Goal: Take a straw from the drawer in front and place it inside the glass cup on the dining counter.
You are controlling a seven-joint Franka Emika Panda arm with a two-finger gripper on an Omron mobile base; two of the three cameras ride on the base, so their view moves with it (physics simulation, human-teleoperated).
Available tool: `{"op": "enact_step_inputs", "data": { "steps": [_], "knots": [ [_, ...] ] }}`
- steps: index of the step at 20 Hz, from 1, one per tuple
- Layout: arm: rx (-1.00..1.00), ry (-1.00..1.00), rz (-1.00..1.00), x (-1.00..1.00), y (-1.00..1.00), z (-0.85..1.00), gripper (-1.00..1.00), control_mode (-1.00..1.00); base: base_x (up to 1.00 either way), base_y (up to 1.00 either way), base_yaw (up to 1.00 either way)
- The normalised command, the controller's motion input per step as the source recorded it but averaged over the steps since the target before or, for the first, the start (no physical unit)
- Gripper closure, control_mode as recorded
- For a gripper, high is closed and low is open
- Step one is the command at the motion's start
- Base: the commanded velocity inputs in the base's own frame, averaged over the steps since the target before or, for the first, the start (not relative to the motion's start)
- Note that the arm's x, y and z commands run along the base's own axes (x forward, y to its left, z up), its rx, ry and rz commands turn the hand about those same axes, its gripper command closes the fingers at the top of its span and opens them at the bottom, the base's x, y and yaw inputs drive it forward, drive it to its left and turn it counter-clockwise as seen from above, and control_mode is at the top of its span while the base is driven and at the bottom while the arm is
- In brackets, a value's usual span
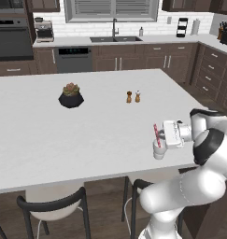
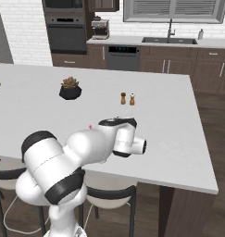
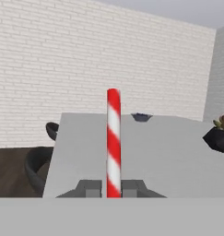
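Note:
My gripper (image 1: 160, 136) hovers just above the near right part of the dining counter (image 1: 87, 130), shut on the red and white striped straw (image 1: 156, 132). The straw leans a little, and its lower end reaches the mouth of the small whitish glass cup (image 1: 158, 152) right under the hand. I cannot tell how deep it sits in the cup. In the hand view the straw (image 3: 113, 138) stands straight up between the two fingertips (image 3: 88, 188) of the gripper (image 3: 112, 189). The arm hides the hand in the right base view, where a pink straw tip (image 2: 90, 126) peeks out. The drawer is out of view.
A plant in a black pot (image 1: 71, 96) and a pair of small shakers (image 1: 133, 97) stand farther back on the counter. Black-backed stools (image 1: 54, 205) are tucked under its near edge. Brown cabinets and a sink (image 1: 115, 39) line the far wall.

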Motion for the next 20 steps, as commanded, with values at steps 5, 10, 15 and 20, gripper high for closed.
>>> {"op": "enact_step_inputs", "data": {
  "steps": [5,10,15,20],
  "knots": [
    [0.00,0.00,0.00,0.00,-0.01,-0.13,1.00,-1.00,0.00,0.00,0.00],
    [0.00,0.00,0.00,0.00,0.00,-0.10,-1.00,-1.00,0.00,0.00,0.00],
    [0.01,0.00,0.00,0.00,-0.05,-0.01,-1.00,-1.00,0.00,0.00,0.00],
    [0.03,0.00,-0.01,0.00,-0.12,0.23,-1.00,-1.00,0.00,0.00,0.00]
  ]
}}
